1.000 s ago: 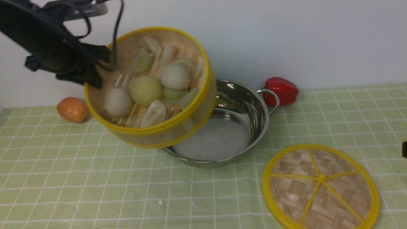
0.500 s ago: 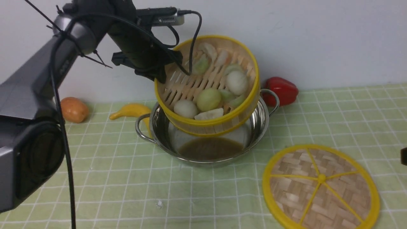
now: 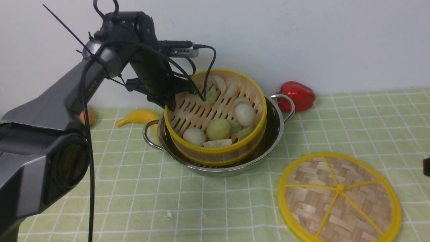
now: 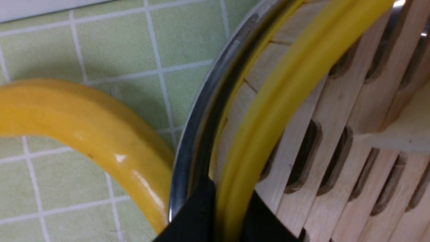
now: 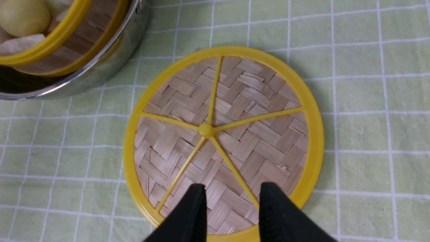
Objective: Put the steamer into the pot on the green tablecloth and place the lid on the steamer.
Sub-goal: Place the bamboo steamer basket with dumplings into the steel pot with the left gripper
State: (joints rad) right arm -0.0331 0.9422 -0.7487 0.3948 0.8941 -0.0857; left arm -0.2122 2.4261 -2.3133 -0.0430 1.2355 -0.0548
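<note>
Clamped on the yellow rim of the steamer [image 3: 215,153], the left gripper [image 3: 170,101] has one black finger inside the basket wall and one outside. The left wrist view shows only the fingertips, cut off by the frame edge. The steamer sits inside the pot [image 3: 276,132] and leans a little, its rim highest at the gripper. Whether its base rests flat on the pot floor is hidden by the steel wall. Buns and dumplings [image 3: 218,129] are piled on the side away from the gripper, and some are hidden behind the arm's cable.

On the outer side of that gripper lies a banana [image 4: 84,121], its ends out of the wrist frame. An orange fruit [image 3: 85,117] is almost wholly hidden behind the left arm. A red pepper [image 3: 297,95] lies beyond the pot.

The right gripper [image 5: 231,208] stands open with nothing between its fingers, directly over the edge of the lid [image 5: 223,141]; it is well clear of the weave. The lid lies flat on the green tablecloth [image 3: 134,188], and the front view cuts off its near rim.

Faint lettering [image 3: 91,88] on the left arm is too blurred to read.
</note>
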